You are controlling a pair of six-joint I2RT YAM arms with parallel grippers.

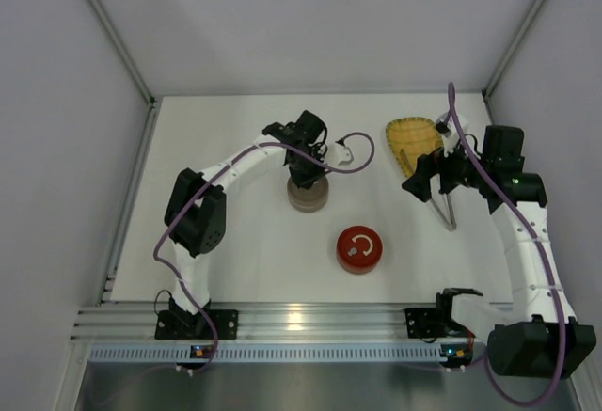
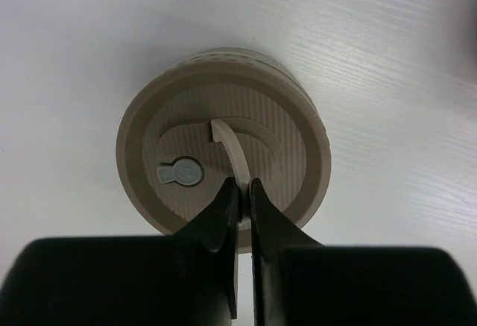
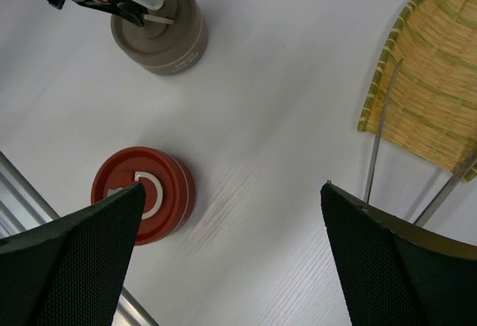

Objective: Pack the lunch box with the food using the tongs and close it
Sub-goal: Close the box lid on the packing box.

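A beige round lunch box [image 1: 308, 197] stands mid-table with its lid [image 2: 223, 102] on. My left gripper [image 2: 244, 184] is right above it, shut on the lid's thin curved handle [image 2: 227, 143]. The same gripper [image 1: 306, 176] shows over the box in the top view. Slim metal tongs [image 1: 442, 206] lie at the right, their arms [image 3: 375, 147] reaching onto the yellow woven tray [image 1: 414, 136]. My right gripper [image 3: 232, 188] hangs open over bare table beside the tongs, holding nothing. The food is hidden from view.
A red round tin [image 1: 358, 248] with a white ring handle sits near the front centre and shows as the same red tin [image 3: 145, 192] by my right gripper's left finger. The woven tray [image 3: 440, 80] lies at the back right. Walls enclose the table on three sides.
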